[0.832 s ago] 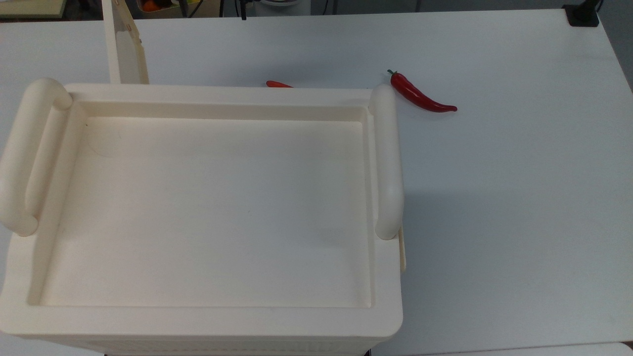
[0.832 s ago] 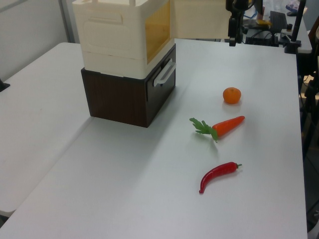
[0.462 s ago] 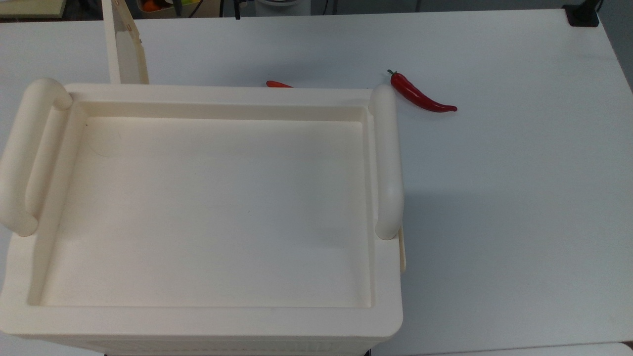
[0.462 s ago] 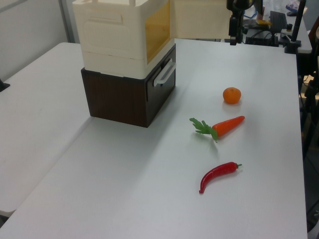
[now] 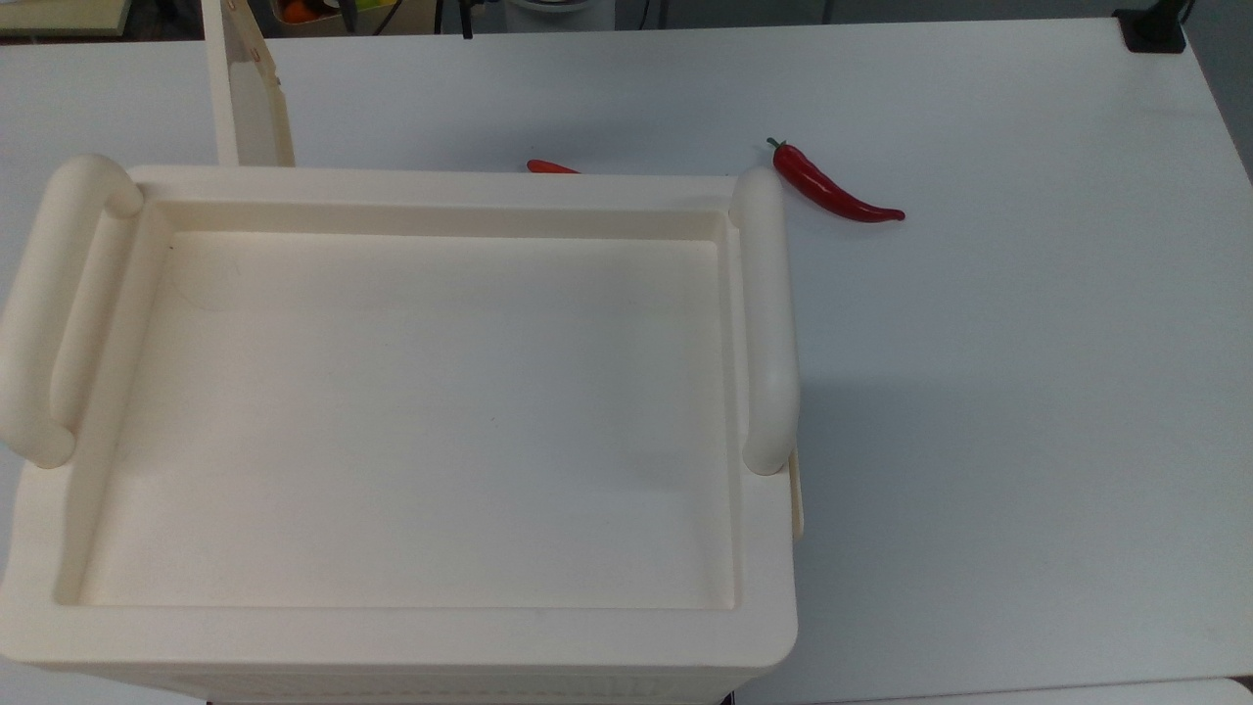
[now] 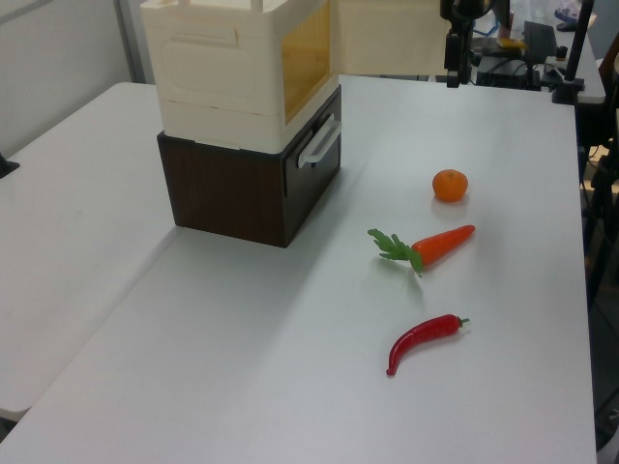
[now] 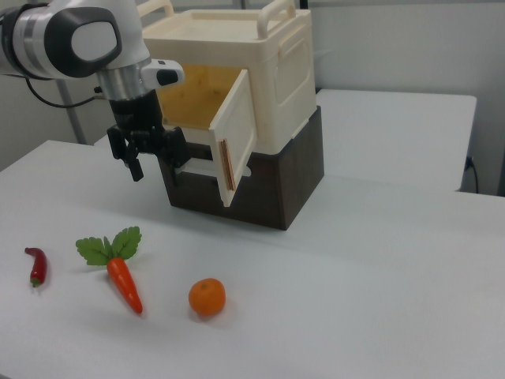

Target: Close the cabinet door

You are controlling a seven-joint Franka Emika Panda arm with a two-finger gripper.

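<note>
The right view shows, nearest, a round orange fruit (image 7: 207, 297), a toy carrot with green leaves (image 7: 120, 272) and a small red chili pepper (image 7: 35, 265) lying on the white table (image 7: 355, 300). Behind them stands the big cream plastic cabinet (image 7: 268, 71) on a dark brown box (image 7: 284, 178). The thin flat cream cabinet door (image 7: 235, 148) swings out wide open toward the camera. The robot's black gripper (image 7: 136, 164) hangs just beside the door, on the right view's left, not touching it. Its fingers are apart.
</note>
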